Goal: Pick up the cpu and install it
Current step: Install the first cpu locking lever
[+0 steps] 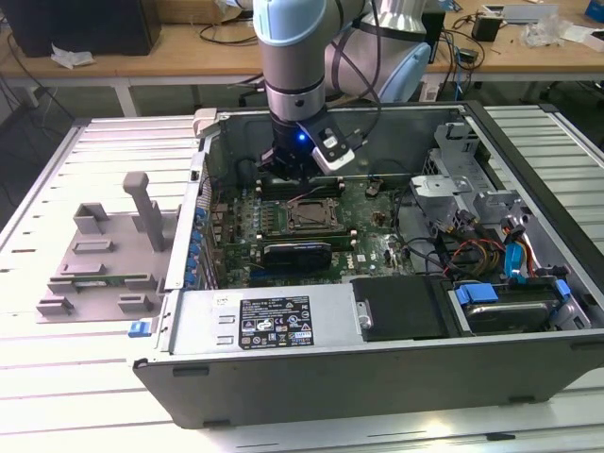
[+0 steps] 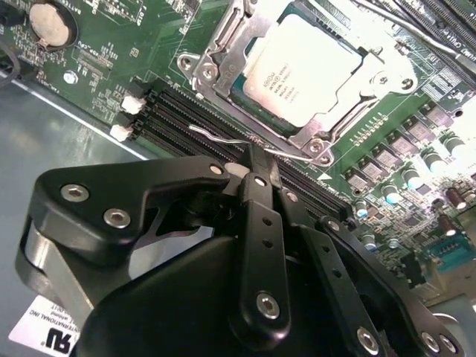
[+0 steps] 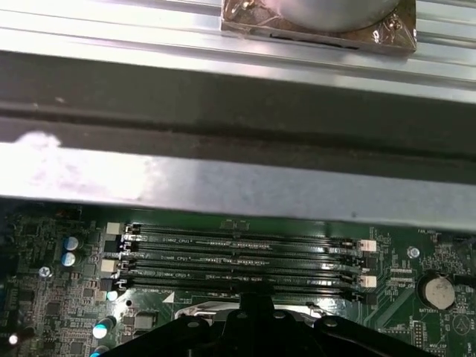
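Observation:
The cpu [image 2: 305, 63], a flat square chip with a silvery-white top, lies in the motherboard socket with the metal socket frame [image 2: 223, 63] around it. My gripper [image 2: 251, 155] hangs just beside the socket, over the black memory slots [image 2: 175, 115]. Its fingers are shut together with nothing between them, and the tips sit at the thin wire socket lever [image 2: 216, 136]. In the exterior view the gripper [image 1: 288, 175] is inside the open computer case, just behind the socket [image 1: 311, 215]. In the first wrist view the gripper [image 3: 249, 301] sits beside the memory slots [image 3: 238, 256].
The computer case wall [image 1: 203, 189] stands on the exterior view's left of the board, and the grey tray [image 1: 94, 255] lies outside it. A drive cage and cables [image 1: 481, 236] are on the right. The power supply cover [image 1: 274, 321] spans the front. A coin battery [image 2: 52, 22] sits on the board.

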{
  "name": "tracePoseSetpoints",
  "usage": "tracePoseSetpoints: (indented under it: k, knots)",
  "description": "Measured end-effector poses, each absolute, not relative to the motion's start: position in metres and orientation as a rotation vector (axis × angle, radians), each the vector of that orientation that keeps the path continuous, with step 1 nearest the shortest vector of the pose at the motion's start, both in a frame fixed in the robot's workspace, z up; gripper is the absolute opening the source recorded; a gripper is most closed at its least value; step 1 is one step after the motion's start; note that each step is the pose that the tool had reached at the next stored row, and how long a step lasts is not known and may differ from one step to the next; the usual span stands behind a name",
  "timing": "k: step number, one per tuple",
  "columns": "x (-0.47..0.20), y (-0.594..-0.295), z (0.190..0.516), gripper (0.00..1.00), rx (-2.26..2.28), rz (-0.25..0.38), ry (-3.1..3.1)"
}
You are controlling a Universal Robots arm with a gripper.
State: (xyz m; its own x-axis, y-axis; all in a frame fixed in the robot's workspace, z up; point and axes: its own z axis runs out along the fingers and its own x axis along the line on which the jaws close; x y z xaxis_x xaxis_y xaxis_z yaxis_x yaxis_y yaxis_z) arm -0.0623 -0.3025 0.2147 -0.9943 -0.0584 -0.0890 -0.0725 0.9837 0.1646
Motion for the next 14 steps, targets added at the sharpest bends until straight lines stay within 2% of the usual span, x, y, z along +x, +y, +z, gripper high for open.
tracePoseSetpoints:
  k: [14]
  knots:
    - [-0.048,-0.303,0.206,0.11,-0.031,0.25,3.04]
